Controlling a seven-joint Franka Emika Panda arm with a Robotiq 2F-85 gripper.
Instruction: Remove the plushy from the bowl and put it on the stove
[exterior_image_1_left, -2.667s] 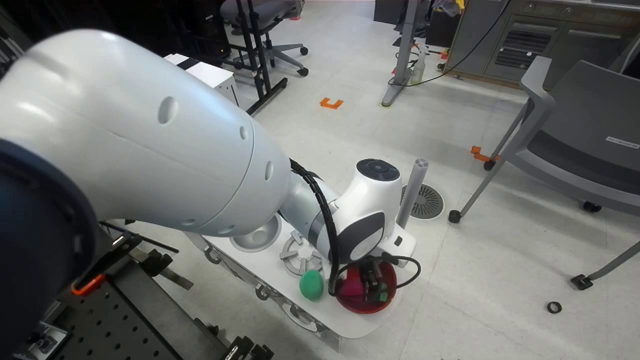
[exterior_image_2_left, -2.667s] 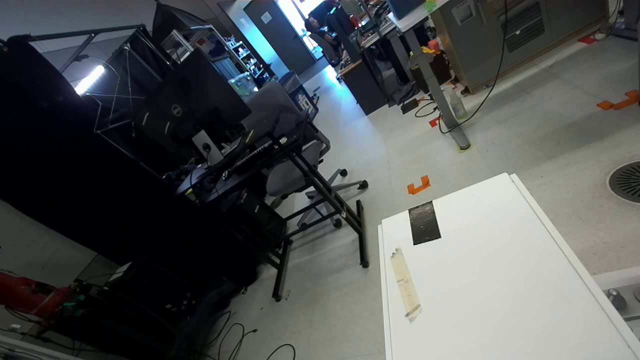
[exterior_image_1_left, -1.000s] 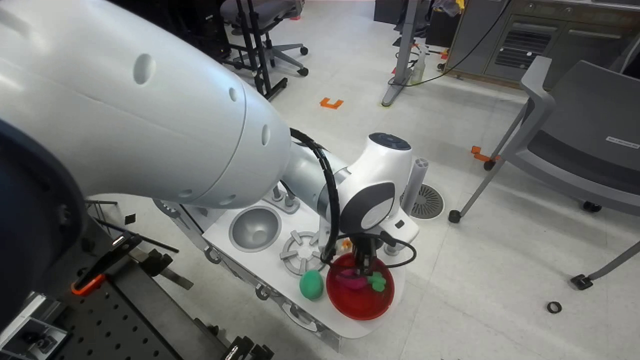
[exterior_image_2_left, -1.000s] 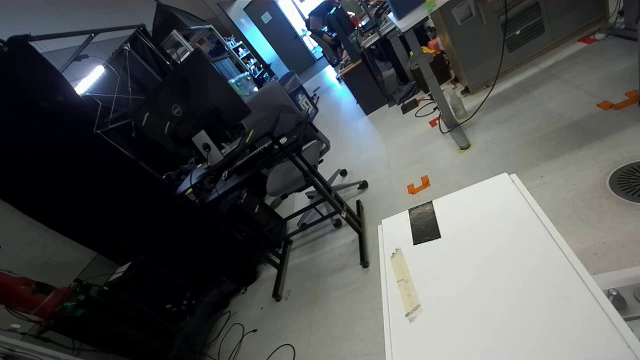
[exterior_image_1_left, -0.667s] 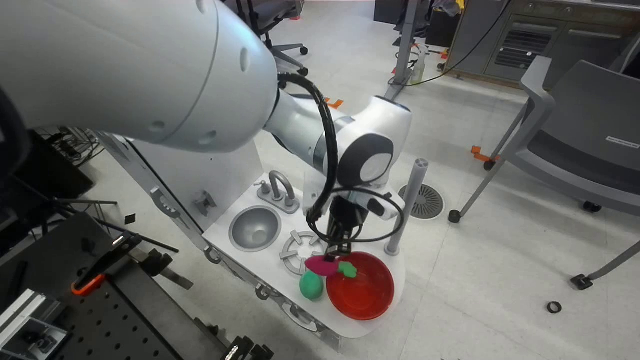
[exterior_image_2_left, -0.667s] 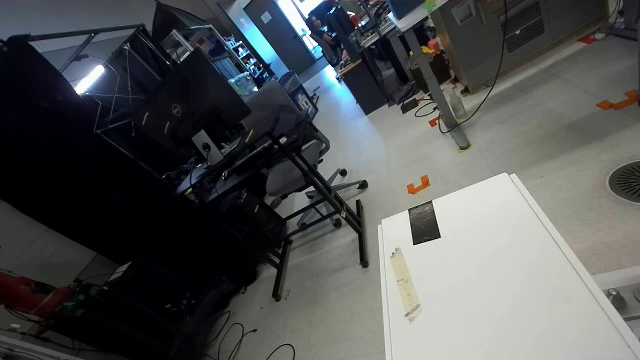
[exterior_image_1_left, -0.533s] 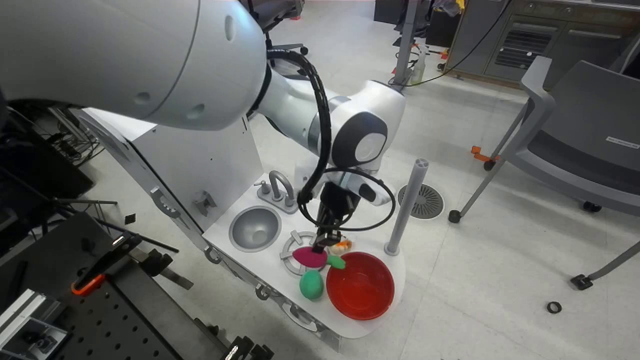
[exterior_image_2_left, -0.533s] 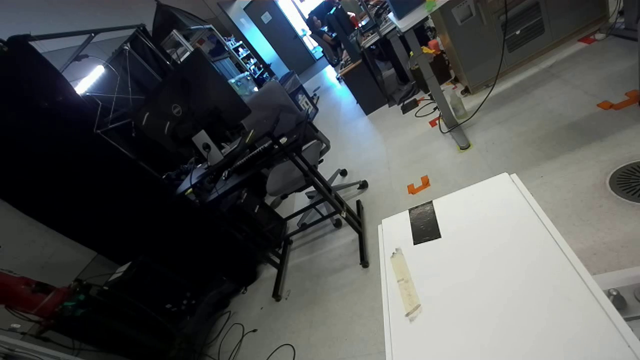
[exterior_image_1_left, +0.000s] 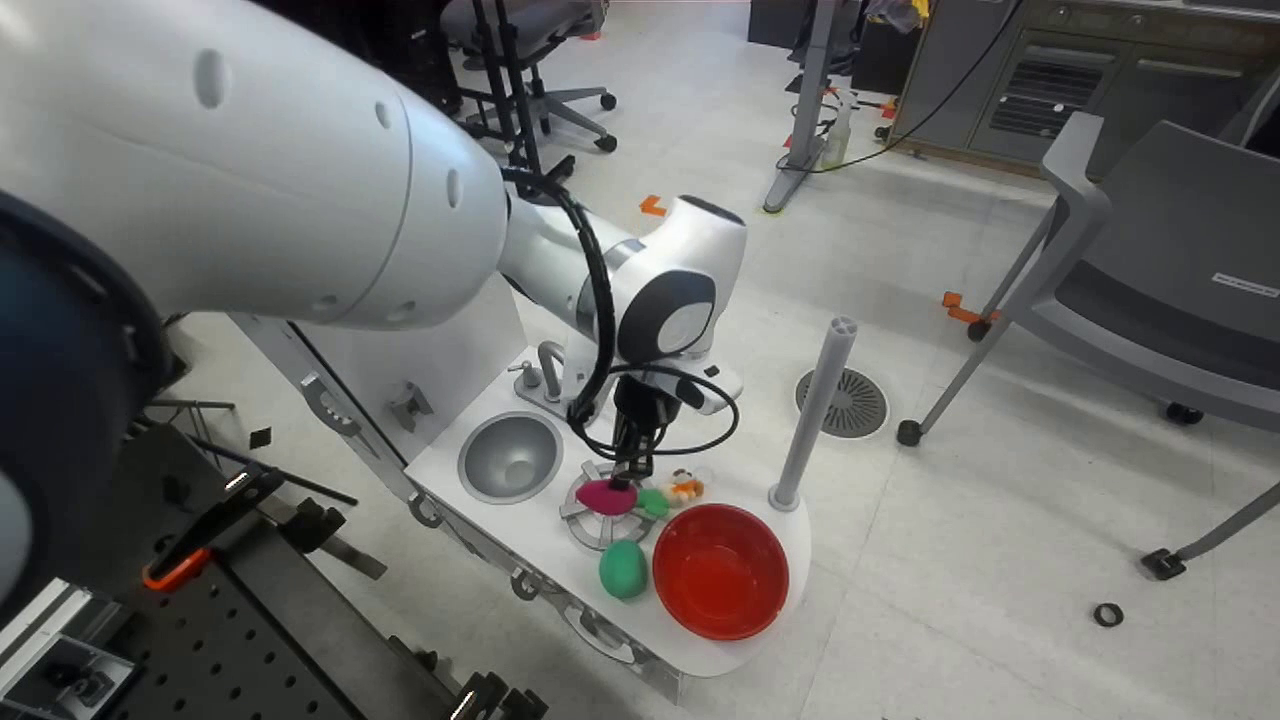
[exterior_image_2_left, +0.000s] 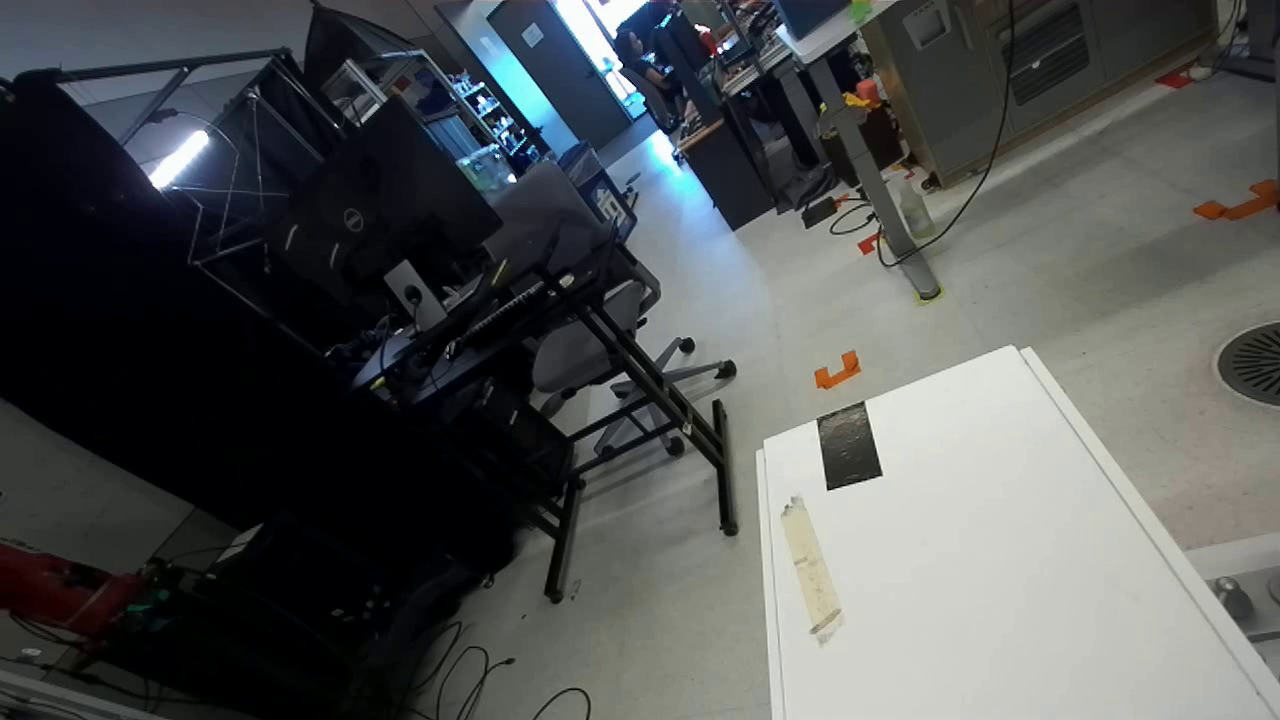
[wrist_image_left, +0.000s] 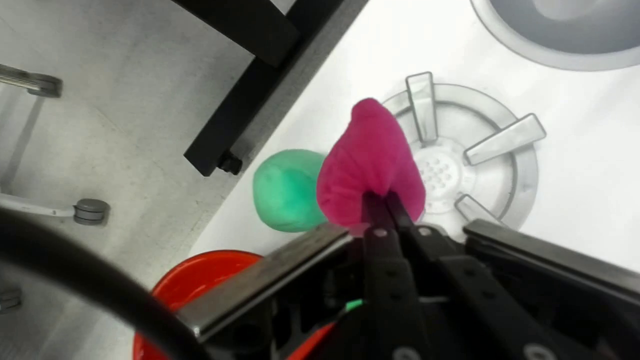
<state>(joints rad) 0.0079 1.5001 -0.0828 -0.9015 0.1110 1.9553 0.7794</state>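
Observation:
The plushy (exterior_image_1_left: 603, 498), a magenta soft body with a green end, hangs from my gripper (exterior_image_1_left: 620, 483) above the stove (exterior_image_1_left: 600, 536) in an exterior view. From the wrist view, the gripper (wrist_image_left: 382, 196) is shut on the pinched middle of the plushy (wrist_image_left: 370, 150), and its green end is mostly hidden behind the fingers. Part of the stove (wrist_image_left: 440, 172) shows beside and below it. Whether the plushy touches the burner I cannot tell. The red bowl (exterior_image_1_left: 720, 590) stands to the right with nothing inside.
A green rounded object (exterior_image_1_left: 623, 570) lies between stove and bowl. Behind the bowl sits a small orange-and-white item (exterior_image_1_left: 684, 488), with an upright grey post (exterior_image_1_left: 815, 415) farther right. The sink basin (exterior_image_1_left: 510, 457) and faucet (exterior_image_1_left: 560, 370) are left of the stove.
My gripper has lifted the plushy out of the bowl and carried it left over the stove. During the last half second it has come lower, its green end now clear of the bowl.

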